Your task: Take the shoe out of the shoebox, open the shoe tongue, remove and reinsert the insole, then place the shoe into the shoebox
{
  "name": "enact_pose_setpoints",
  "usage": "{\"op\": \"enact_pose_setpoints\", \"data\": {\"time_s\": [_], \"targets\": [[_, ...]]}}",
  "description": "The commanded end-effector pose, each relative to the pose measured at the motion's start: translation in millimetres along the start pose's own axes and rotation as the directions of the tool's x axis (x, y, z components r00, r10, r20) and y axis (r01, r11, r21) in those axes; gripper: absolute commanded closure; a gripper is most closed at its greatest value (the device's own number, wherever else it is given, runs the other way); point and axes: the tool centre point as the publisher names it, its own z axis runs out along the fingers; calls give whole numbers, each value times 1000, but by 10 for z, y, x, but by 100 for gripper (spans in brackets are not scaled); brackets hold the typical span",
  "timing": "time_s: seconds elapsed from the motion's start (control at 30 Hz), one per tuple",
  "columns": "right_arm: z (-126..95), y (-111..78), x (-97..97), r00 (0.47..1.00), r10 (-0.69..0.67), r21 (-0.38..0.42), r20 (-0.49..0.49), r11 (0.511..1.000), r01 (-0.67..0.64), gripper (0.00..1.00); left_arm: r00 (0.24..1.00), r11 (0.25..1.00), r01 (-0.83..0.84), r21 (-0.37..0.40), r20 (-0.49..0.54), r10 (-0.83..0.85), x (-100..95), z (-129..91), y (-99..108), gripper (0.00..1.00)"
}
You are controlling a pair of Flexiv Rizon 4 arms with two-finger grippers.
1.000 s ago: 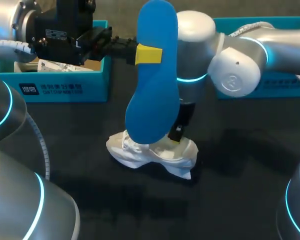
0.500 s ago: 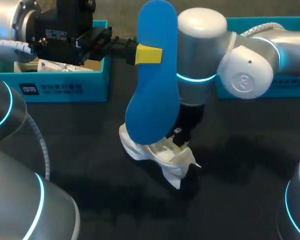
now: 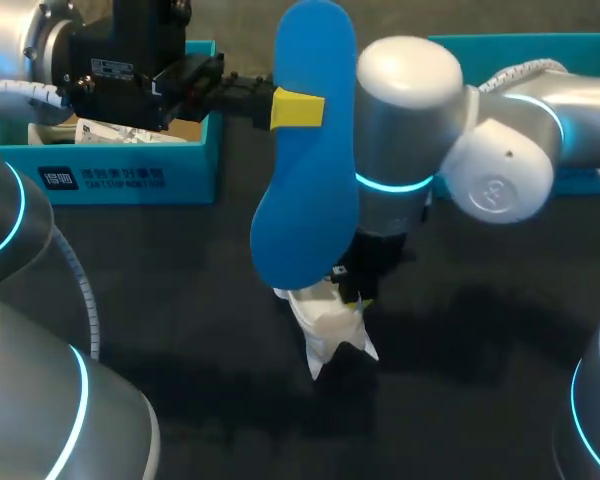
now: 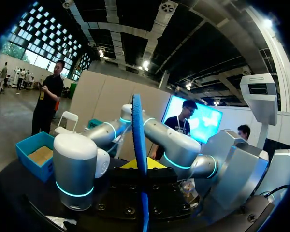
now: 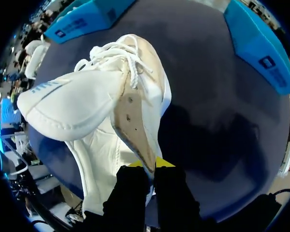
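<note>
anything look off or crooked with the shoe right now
Yes, though the shoe is upright, sole down. It is pinched by a thin flap at its opening in the right jaws. The insole is out of it, held upright in the air by the left jaws.

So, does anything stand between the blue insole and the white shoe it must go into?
Only the right gripper, shut on the shoe from above, beside the insole. Nothing else visible.

You see white print on the shoebox (image 3: pixel 100 178) side and a label on the left gripper (image 3: pixel 298 108); neither is readable.
</note>
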Motion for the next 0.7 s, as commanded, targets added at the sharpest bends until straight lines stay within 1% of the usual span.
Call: {"op": "enact_pose_setpoints", "data": {"time_s": [0.03,0.2,0.7], "targets": [[115,-68,-5,999,41,-23,-21,999,-41,100,1000,1000,0,-2,0,0,-2,7,-5,100],[215,-152,-31,994,100,-44,-39,994,-101,100,1000,1000,0,-2,0,0,-2,7,-5,100],[268,-271,-105,978,202,-70,-43,976,-205,100,1000,1000,0,-2,0,0,-2,7,-5,100]]}}
